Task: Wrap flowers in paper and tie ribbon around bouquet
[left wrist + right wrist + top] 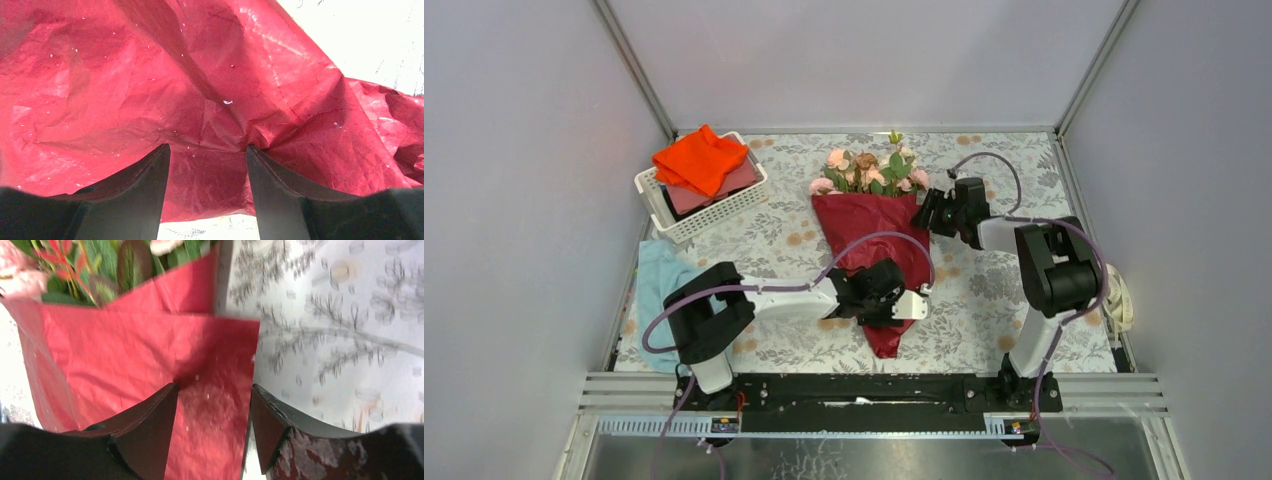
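Observation:
The bouquet lies in the middle of the table, its flowers (869, 172) pointing away from me out of a cone of dark red paper (864, 230). My left gripper (886, 300) hangs over the narrow lower part of the cone. In the left wrist view that gripper (208, 146) is open, with crinkled paper (150, 90) spanning the gap between its fingers. My right gripper (924, 215) is at the cone's upper right edge. In its own view it (214, 385) is open over the paper's edge (125, 350), with leaves and blooms (100, 265) at the top left. The ribbon seems to be the pale bundle at the right edge.
A white basket (714, 212) holding an orange cloth (699, 160) stands at the back left. A light blue cloth (659, 280) lies at the left edge. A pale bundle (1121, 298) sits at the right edge behind the right arm. Grey walls enclose the patterned table (984, 290).

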